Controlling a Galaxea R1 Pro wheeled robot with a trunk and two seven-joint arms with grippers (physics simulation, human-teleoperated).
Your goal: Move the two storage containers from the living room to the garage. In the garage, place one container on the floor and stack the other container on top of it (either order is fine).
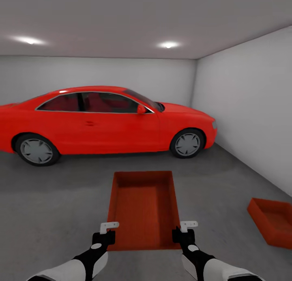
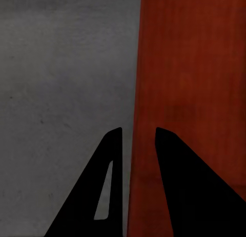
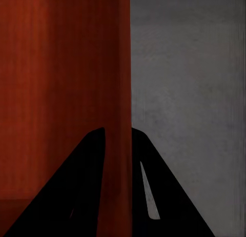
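The location was a residential garage. A red car (image 1: 101,121) stood parked side-on across the far half of the room, on a bare grey concrete floor (image 1: 52,200). The walls (image 1: 247,102) were plain, light grey and unfinished in appearance, with no furniture against them. Two recessed lights (image 1: 168,44) were set in the flat ceiling. The same rough concrete surface appeared in both wrist views.

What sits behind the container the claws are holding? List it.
Behind the held container lies grey concrete floor, then the red car against the back wall. The floor directly beneath the container is hidden from view.
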